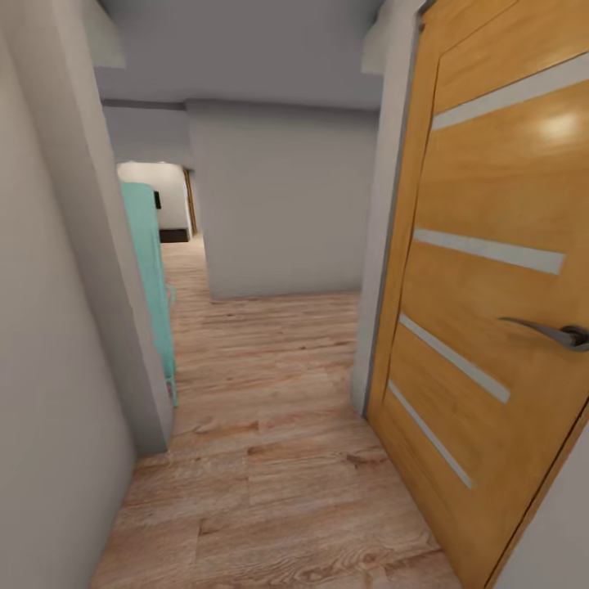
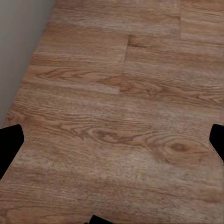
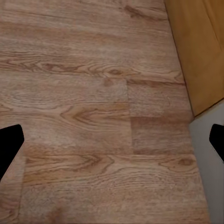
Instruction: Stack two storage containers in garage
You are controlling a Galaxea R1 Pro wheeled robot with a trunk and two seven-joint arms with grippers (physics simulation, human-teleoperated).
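From the head, the camera is looking down a narrow hallway with a light wood plank floor (image 1: 270,458) running away ahead, a pale grey wall (image 1: 57,343) closing in on the left, a honey-coloured wooden door (image 1: 491,311) with pale stripes and a metal lever handle (image 1: 556,331) standing open on the right, and a teal piece of furniture (image 1: 151,278) showing past the left wall's corner. At the left wrist, the left gripper (image 2: 112,140) is pointing down at the plank floor (image 2: 121,112) with a strip of grey wall (image 2: 18,51) alongside, its dark fingertips (image 2: 10,142) sitting wide apart at the picture's edges with nothing between them. At the right wrist, the right gripper (image 3: 112,142) is likewise facing down over the planks (image 3: 93,112), its fingertips (image 3: 10,142) spread wide and holding nothing, with the foot of the wooden door (image 3: 200,51) and a grey wall base (image 3: 210,177) just beside.
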